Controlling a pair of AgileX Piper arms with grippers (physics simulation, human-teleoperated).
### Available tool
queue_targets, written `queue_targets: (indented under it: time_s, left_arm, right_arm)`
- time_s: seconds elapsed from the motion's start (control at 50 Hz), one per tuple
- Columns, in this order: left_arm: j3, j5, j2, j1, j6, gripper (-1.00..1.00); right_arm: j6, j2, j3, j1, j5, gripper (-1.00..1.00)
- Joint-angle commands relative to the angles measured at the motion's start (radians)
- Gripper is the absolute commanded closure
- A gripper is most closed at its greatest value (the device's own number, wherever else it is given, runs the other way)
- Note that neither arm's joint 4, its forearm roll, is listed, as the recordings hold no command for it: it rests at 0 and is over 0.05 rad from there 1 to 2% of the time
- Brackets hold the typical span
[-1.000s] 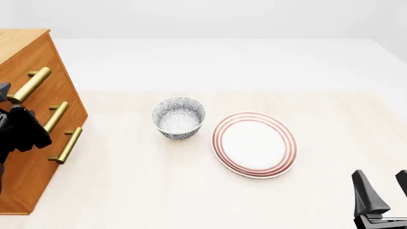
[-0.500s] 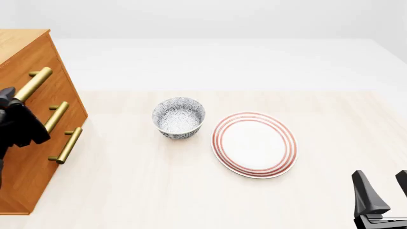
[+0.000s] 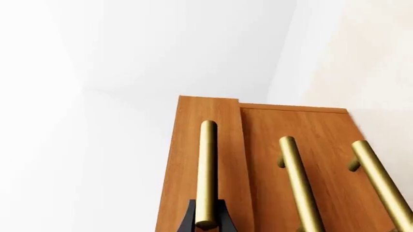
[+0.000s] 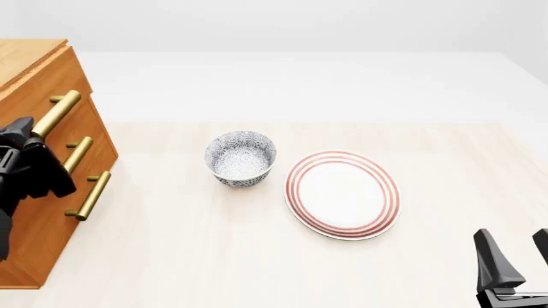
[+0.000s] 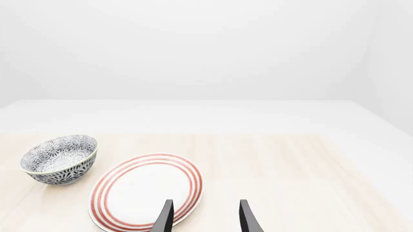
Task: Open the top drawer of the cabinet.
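Note:
The cabinet (image 4: pixel 38 221) stands at the table's left edge, orange-brown with three brass bar handles. Its top drawer (image 4: pixel 47 90) sticks out a little from the two drawer fronts below. My left gripper (image 4: pixel 25 138) is shut on the near end of the top drawer's handle (image 4: pixel 58 110). In the left wrist view the black fingertips (image 3: pixel 188 220) sit on either side of that handle (image 3: pixel 208 164), and the top drawer front (image 3: pixel 193 111) stands proud of the cabinet (image 3: pixel 290 125). My right gripper (image 4: pixel 512 240) is open with nothing in it at the near right, far from the cabinet.
A patterned bowl (image 4: pixel 240 158) sits mid-table, with a red-ringed plate (image 4: pixel 342 194) just right of it. In the right wrist view the bowl (image 5: pixel 59 159) and plate (image 5: pixel 147 191) lie ahead of the open right gripper (image 5: pixel 205 212).
The top drawer has slid out a little from the cabinet, its handle and my left gripper moving rightward together. The right arm has not moved.

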Motion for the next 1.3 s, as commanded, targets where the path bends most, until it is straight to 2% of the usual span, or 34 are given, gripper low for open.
queue_targets:
  time_s: [0.02, 0.22, 0.4, 0.64, 1.3]
  left_arm:
    - [0.02, 0.028, -0.053, -0.038, 0.025, 1.0]
    - [0.042, 0.014, -0.057, -0.078, 0.027, 1.0]
    - [0.014, 0.021, -0.035, -0.123, 0.017, 1.0]
    - [0.02, 0.013, -0.043, -0.183, 0.008, 1.0]
    - [0.029, 0.005, -0.068, -0.28, -0.03, 1.0]
  right_arm:
    - [0.0, 0.001, 0.001, 0.0, -0.003, -1.0]
    - [0.0, 0.001, 0.001, 0.0, -0.003, -1.0]
    - [0.0, 0.001, 0.001, 0.0, -0.003, -1.0]
    - [0.0, 0.001, 0.001, -0.001, -0.003, -1.0]
    - [0.0, 0.001, 0.001, 0.0, -0.003, -1.0]
